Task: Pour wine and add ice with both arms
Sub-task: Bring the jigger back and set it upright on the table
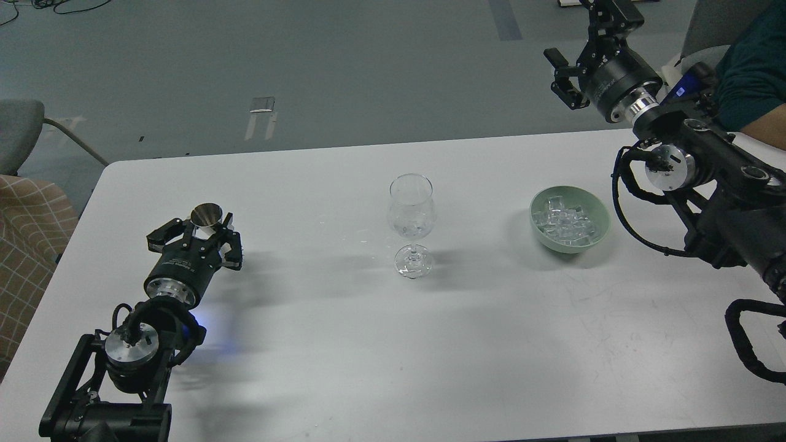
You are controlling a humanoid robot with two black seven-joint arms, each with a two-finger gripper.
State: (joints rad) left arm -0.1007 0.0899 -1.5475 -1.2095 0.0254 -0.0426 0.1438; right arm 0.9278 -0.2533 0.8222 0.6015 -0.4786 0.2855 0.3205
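Note:
A clear stemmed wine glass (412,212) stands upright at the middle of the white table (381,344); something glassy glints low in its bowl, too small to tell. A pale green bowl (599,236) to its right holds several clear ice cubes (565,222). My left gripper (206,232) is low over the table's left side, shut on a small metal jigger cup (206,215) with its mouth facing up. My right gripper (583,34) is raised high beyond the table's far right edge, open and empty, well above and behind the bowl.
A person's arm in a dark teal sleeve (752,67) is at the far right, behind my right arm. A grey chair (18,132) and checked fabric (27,233) stand off the table's left edge.

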